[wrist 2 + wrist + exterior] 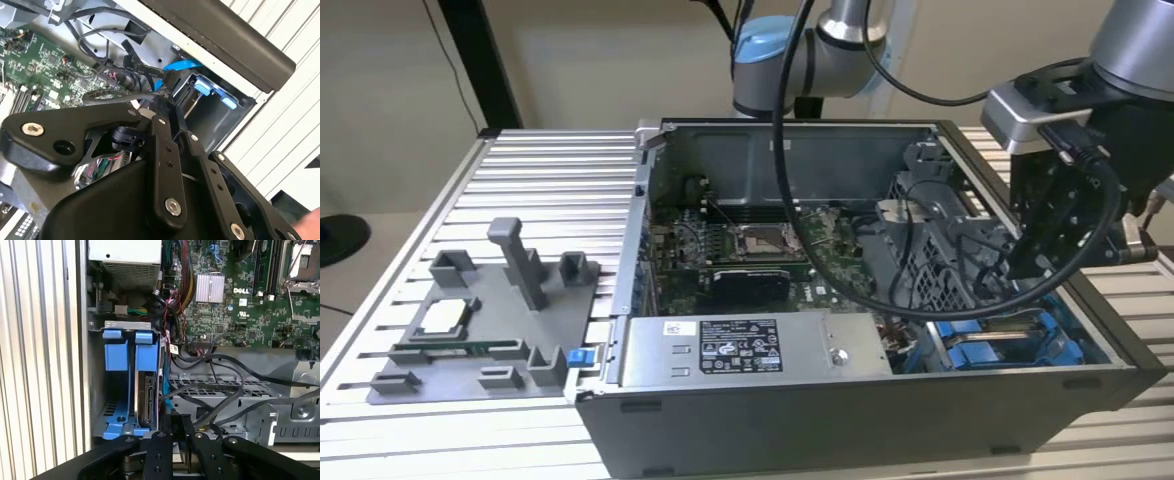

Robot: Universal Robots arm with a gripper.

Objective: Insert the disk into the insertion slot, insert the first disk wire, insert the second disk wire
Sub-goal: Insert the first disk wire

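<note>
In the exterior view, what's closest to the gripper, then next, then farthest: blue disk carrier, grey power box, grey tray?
1. The blue disk carrier, just below the gripper.
2. The grey power box, case front.
3. The grey tray, exterior view's left.

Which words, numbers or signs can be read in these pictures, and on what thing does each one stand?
The label on the grey power-supply box: print too small to read.
The white tag on the cable bundle: blurred, unreadable.
The green circuit board: one white maker's logo; the remaining print is too small.
</note>
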